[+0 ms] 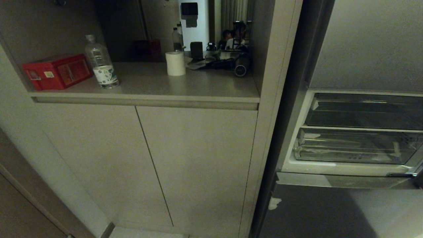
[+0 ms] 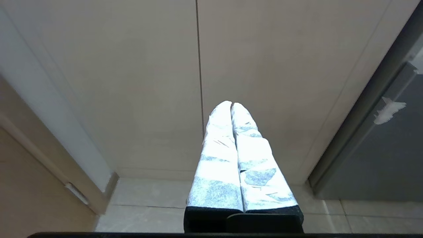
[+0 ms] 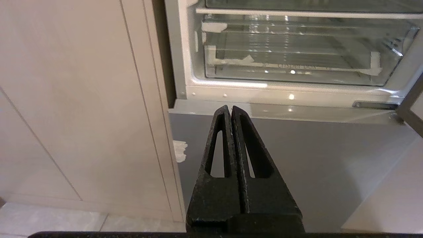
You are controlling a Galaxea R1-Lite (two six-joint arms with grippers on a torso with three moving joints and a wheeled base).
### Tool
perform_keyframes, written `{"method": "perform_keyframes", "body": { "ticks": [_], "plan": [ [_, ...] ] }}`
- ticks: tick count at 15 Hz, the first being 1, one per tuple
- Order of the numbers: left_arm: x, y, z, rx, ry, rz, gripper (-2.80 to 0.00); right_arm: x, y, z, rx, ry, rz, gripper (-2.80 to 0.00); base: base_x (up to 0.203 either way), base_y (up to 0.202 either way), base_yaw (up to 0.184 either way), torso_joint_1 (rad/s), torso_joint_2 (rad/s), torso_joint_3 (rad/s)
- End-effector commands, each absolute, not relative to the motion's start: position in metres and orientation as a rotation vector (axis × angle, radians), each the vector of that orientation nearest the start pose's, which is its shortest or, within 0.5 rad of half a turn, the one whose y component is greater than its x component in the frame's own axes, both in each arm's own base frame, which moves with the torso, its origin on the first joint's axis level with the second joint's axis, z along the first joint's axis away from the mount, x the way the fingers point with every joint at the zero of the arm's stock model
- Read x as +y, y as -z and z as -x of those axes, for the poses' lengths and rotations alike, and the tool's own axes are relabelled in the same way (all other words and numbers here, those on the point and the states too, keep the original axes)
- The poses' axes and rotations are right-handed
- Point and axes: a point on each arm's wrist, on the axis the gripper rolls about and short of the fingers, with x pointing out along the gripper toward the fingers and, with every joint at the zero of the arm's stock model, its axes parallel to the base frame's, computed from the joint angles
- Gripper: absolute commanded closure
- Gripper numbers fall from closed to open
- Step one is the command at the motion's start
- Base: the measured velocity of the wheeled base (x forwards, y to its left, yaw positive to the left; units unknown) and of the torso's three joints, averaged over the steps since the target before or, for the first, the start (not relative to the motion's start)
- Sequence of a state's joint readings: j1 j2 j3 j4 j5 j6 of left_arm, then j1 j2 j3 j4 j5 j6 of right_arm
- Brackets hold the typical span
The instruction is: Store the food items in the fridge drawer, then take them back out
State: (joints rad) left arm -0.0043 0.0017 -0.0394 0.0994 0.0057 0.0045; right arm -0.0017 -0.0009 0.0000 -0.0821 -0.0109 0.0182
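The fridge drawer [image 1: 353, 147], a deep clear-plastic bin with white sticker scraps on its front, sits pushed in at the bottom of the open fridge compartment on the right; the right wrist view also has the fridge drawer [image 3: 294, 53], and nothing shows inside it. The food items are out of view. My left gripper [image 2: 231, 104], wrapped in pale tape, is shut and empty, low in front of the beige cabinet doors. Below the drawer, my black right gripper [image 3: 230, 107] is shut and empty, facing the dark lower fridge panel. Neither arm shows in the head view.
A shallower clear tray [image 1: 363, 110] sits above the drawer. On the cabinet counter [image 1: 198, 87] stand a red box [image 1: 56, 71], a clear water bottle [image 1: 100, 62], a white paper roll [image 1: 175, 63] and dark items at the back. Cabinet doors [image 1: 148, 158] fill the left.
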Motion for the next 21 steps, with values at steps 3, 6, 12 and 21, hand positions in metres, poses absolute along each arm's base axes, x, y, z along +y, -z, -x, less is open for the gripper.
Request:
{"method": "perform_keyframes", "body": {
  "ticks": [3,6,12,21],
  "plan": [
    [0.0003,-0.0763,0.0259,0.063,-0.001,-0.005,0.0,-0.0002,-0.0754,0.0208,-0.054,0.012,-0.019,0.0,0.0,0.0,0.0,-0.144,0.34,0.188],
    [0.0003,-0.0763,0.0259,0.063,-0.001,-0.005,0.0,-0.0002,-0.0754,0.0208,-0.054,0.012,-0.019,0.0,0.0,0.0,0.0,-0.151,0.36,0.202],
    [0.0003,-0.0767,0.026,0.061,-0.001,-0.005,0.0,-0.0002,-0.0754,0.0208,-0.054,0.012,-0.02,0.0,0.0,0.0,0.0,-0.196,0.48,0.277],
    [0.0003,-0.0763,0.0259,0.063,-0.001,-0.005,0.0,-0.0002,-0.0751,0.0207,-0.053,0.013,-0.013,0.0,0.0,0.0,0.0,-0.094,0.24,0.144]
  ]
}}
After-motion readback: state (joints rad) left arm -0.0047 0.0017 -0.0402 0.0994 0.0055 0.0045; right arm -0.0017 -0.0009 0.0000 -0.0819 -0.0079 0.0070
